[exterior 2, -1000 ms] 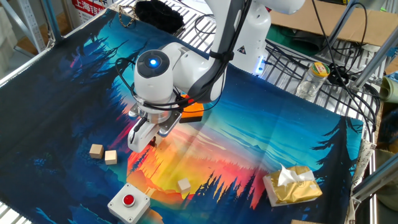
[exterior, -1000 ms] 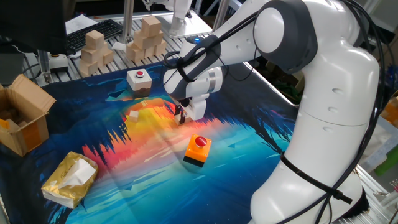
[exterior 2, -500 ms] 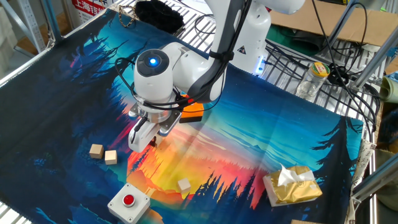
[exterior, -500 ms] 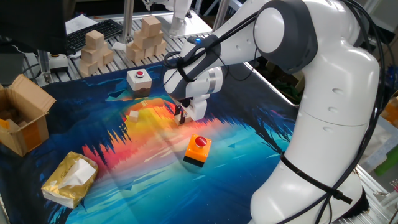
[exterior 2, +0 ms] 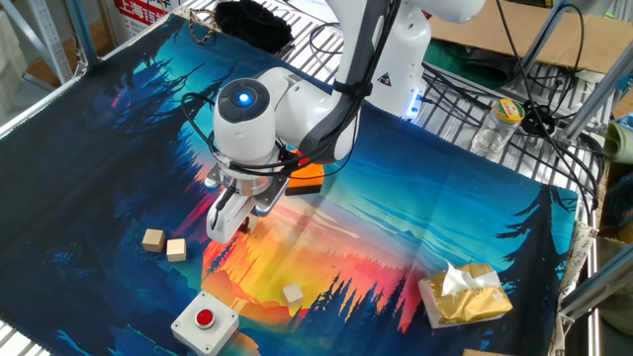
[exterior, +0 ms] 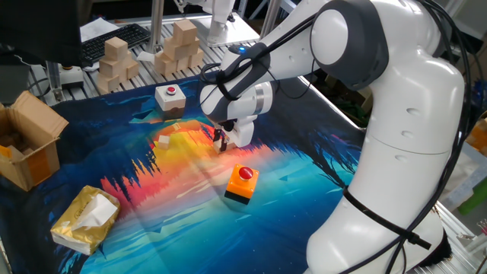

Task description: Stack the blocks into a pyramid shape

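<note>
Spread over the table, a printed cloth (exterior 2: 475, 208) of dark pines and orange sunset carries everything. Nearest in the other fixed view sits a white button box (exterior 2: 204, 321), then a lone tan block (exterior 2: 293, 295) on the orange patch and a gold tissue pack (exterior 2: 465, 294) off to one side. Two more blocks (exterior 2: 164, 244) lie touching side by side on the blue, well apart from the lone one. Just beyond them the gripper (exterior 2: 226, 220) points down close to the cloth; its fingers are closed on a small block. An orange button box (exterior 2: 307, 174) peeks out behind the arm.
</note>
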{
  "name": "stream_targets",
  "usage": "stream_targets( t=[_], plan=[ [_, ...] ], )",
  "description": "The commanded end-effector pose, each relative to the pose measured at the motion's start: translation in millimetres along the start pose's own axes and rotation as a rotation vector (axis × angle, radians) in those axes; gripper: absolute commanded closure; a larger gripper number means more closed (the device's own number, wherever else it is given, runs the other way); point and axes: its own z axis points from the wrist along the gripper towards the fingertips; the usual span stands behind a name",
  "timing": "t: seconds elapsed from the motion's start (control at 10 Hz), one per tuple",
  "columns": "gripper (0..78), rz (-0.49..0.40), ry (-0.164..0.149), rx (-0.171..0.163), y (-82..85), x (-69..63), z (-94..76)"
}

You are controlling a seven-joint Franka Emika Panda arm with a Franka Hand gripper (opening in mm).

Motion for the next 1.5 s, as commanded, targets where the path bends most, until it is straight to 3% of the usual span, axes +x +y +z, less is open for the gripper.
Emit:
stream_targets(
  t=[0.1,0.5,0.6,1.5],
  plan=[
    [76.4,0.001,-0.002,0.002,0.6,-0.4,-1.1],
    [76.4,0.009,-0.003,0.003,0.6,-0.4,-1.1],
    [0.1,0.009,-0.003,0.003,0.6,-0.4,-1.1],
    [0.1,0.009,-0.003,0.003,0.6,-0.4,-1.1]
  ],
)
